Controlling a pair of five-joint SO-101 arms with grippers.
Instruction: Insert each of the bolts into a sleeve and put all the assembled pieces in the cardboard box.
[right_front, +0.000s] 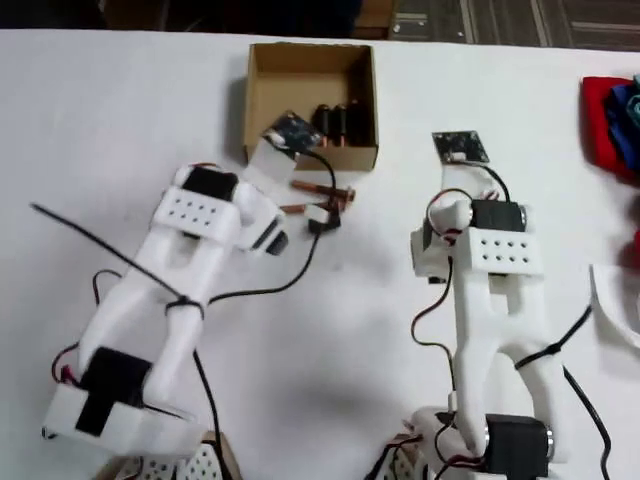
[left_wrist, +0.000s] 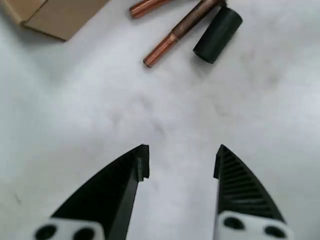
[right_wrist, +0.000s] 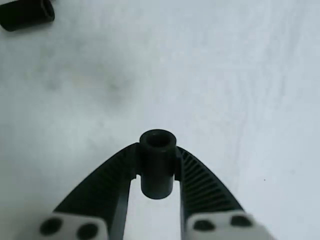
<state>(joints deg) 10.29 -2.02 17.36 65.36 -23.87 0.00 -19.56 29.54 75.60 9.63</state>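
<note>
Roughly three assembled pieces (right_front: 340, 122) seem to lie in the cardboard box (right_front: 285, 80) at the table's (right_front: 120, 120) 12 o'clock. Two bolts (right_front: 322, 188) wait at the box's 6 o'clock, long axes on the 9-to-3 line, a loose sleeve (left_wrist: 218, 34) beside. Left gripper (left_wrist: 181, 160) gapes wide nearby; right gripper (right_wrist: 157, 152) clamps another sleeve (right_wrist: 158, 175), bore end-on to its camera

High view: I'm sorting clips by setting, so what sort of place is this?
Probably a lab or workshop bench set up for robot assembly trials: two robot arms at a white table, with copper bolts beside a cardboard box.
</note>
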